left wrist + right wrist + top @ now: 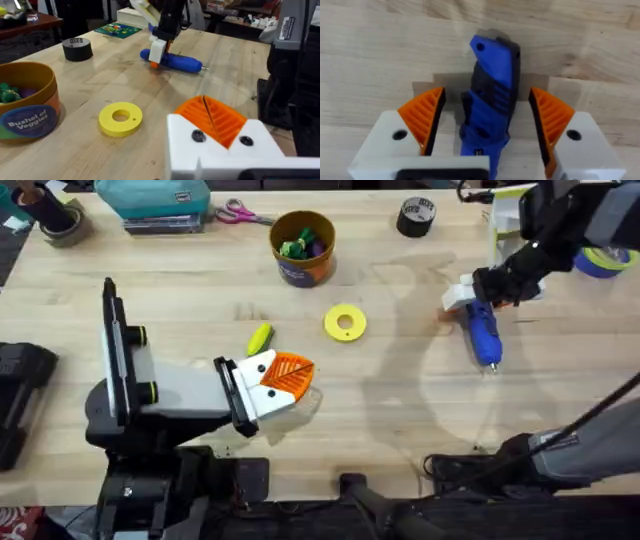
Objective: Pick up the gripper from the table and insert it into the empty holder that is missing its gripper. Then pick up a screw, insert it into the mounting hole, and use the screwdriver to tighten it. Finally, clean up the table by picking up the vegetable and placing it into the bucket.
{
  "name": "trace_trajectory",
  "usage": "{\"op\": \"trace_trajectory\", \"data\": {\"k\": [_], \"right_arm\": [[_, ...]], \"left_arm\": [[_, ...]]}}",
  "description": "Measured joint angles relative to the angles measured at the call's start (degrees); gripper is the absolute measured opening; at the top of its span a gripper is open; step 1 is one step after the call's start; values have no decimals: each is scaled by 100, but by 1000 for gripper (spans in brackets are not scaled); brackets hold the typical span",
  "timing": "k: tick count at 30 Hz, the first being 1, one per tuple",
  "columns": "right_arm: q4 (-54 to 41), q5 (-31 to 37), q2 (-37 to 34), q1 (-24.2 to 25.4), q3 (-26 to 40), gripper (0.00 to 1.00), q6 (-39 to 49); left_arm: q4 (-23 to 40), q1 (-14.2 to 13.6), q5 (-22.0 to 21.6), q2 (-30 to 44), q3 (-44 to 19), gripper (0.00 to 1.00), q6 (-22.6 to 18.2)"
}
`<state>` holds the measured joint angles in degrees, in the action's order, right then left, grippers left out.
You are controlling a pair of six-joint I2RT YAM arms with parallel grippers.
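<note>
While lying flat on the table (pixel 400 400), the stubby blue screwdriver (pixel 490 100) is sitting between the right gripper's (pixel 487 125) spread orange pads (pixel 422 117); the left gripper (pixel 285 375) is pressing its pads together.

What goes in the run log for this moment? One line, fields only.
right gripper: open, straddling screwdriver on table | left gripper: shut | vegetable: on table, outside bucket

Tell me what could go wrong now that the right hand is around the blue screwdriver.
1. The right hand is open, with its orange pads on either side of the screwdriver, which lies flat on the table. If the hand closes off-centre, the round body may roll or twist out.
2. The thin metal bit points toward the table's near edge, so a tilted lift could drag it across the wood.
3. The yellow vegetable lies close beside the left hand, which might knock it.
</note>
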<state>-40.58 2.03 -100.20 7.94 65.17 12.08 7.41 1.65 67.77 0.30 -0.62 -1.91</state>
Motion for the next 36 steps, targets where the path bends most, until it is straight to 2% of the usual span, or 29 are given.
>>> {"op": "trace_trajectory", "data": {"k": [11,15,17,18,20,22,23,24,36], "right_arm": [[-52,-1,-70,7,0,993,0],[-61,-6,-70,11,0,911,2],[-61,-6,-70,11,0,815,17],[-63,-3,-70,11,0,722,34],[-57,9,-70,11,0,484,39],[-58,3,-70,15,0,168,39],[-66,1,-76,17,0,56,27],[-68,-1,-81,17,-2,25,22],[-125,-3,-101,17,20,24,-54]], "left_arm": [[1,0,0,1,2,13,0],[1,0,0,1,0,13,0],[1,0,0,1,0,13,0],[1,0,0,1,2,13,0],[1,0,0,1,2,13,0],[1,0,0,1,1,13,0],[1,0,0,1,2,13,0],[1,0,0,1,2,13,0],[0,0,0,0,2,13,0]]}}
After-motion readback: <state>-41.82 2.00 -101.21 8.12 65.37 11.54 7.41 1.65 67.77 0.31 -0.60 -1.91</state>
